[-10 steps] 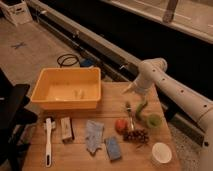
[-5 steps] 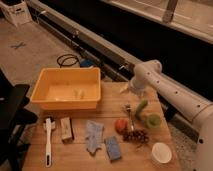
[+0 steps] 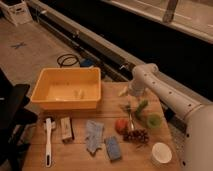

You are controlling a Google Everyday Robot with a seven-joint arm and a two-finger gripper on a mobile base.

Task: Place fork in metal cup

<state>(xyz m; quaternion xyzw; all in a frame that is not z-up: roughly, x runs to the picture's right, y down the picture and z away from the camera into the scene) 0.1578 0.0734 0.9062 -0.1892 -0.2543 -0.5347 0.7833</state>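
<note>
The gripper hangs from the white arm over the back of the wooden table, just right of the yellow tub. A slim grey fork lies on the table in front of the gripper, between a red fruit and a green vegetable. The gripper is above and behind the fork, apart from it. I cannot pick out the metal cup; it may be hidden by the gripper and wrist.
A yellow tub stands at the back left. A white-handled brush, a small brown box, a blue cloth and a blue sponge lie in front. A green cup, grapes and a white cup stand at the right.
The arm and gripper have come down a little toward the table. Nothing on the table has moved.
</note>
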